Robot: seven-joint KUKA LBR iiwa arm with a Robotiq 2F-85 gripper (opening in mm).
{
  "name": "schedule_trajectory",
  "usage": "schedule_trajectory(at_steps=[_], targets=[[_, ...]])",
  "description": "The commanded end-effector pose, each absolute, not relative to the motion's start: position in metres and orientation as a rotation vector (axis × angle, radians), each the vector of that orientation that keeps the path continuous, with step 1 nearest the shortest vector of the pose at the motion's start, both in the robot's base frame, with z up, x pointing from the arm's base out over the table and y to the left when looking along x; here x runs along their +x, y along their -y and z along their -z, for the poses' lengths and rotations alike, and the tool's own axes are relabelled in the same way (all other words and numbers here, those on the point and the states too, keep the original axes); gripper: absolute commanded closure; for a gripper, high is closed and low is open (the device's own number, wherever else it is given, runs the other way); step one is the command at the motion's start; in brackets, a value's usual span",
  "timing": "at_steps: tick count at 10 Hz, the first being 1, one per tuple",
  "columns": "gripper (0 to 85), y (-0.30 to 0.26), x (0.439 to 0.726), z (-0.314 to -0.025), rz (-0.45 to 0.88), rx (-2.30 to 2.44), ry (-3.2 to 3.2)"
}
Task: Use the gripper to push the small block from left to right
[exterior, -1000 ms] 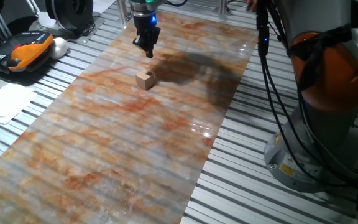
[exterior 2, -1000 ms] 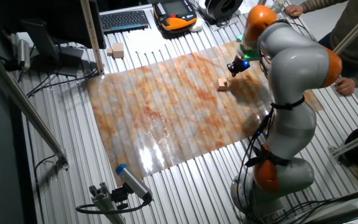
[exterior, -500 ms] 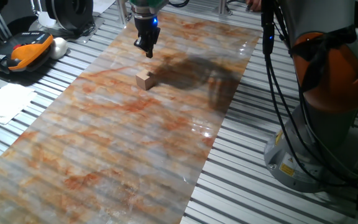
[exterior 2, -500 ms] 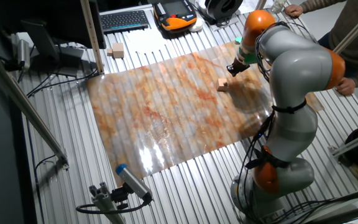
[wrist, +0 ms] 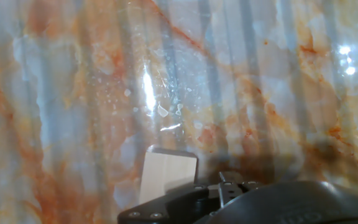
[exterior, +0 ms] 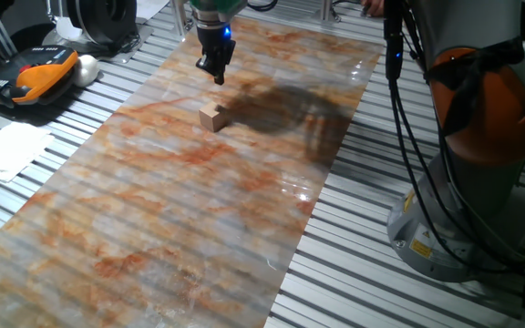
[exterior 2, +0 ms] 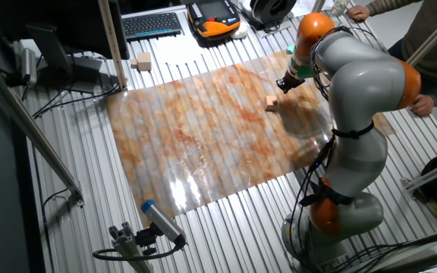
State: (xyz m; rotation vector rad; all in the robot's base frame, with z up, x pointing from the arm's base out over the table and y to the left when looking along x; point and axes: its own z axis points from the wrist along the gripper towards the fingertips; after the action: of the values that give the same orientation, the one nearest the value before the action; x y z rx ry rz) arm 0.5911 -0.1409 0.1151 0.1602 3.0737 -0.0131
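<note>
The small block (exterior: 211, 117) is a light-tan wooden cube standing on the marbled orange-grey mat (exterior: 153, 210). It also shows in the other fixed view (exterior 2: 271, 103) and low in the hand view (wrist: 168, 171). My gripper (exterior: 217, 75) hangs just beyond the block toward the mat's far end, a short gap away and not touching it. Its fingers come together in a point and hold nothing. In the other fixed view the gripper (exterior 2: 282, 86) is to the upper right of the block. In the hand view only its dark body (wrist: 260, 202) shows at the bottom edge.
The mat lies on a ribbed metal table (exterior: 372, 228). The arm's orange-and-grey base (exterior: 481, 164) and cables stand at the right. An orange pendant (exterior: 35, 73) and papers (exterior: 7, 150) lie at the left. A keyboard (exterior 2: 152, 24) and a tan wooden piece (exterior 2: 143, 62) are beyond the mat.
The gripper stayed in place near the block while the arm's elbow shifted a second ago. Nothing has moved in the last half second. The block has stayed in place.
</note>
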Motion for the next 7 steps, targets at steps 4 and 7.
schedule_trajectory(at_steps=[4,7], targets=[[85.0,0.141,0.594,-0.113,-0.009,0.182,-3.103],[85.0,0.147,0.604,-0.102,-0.005,0.171,-3.109]])
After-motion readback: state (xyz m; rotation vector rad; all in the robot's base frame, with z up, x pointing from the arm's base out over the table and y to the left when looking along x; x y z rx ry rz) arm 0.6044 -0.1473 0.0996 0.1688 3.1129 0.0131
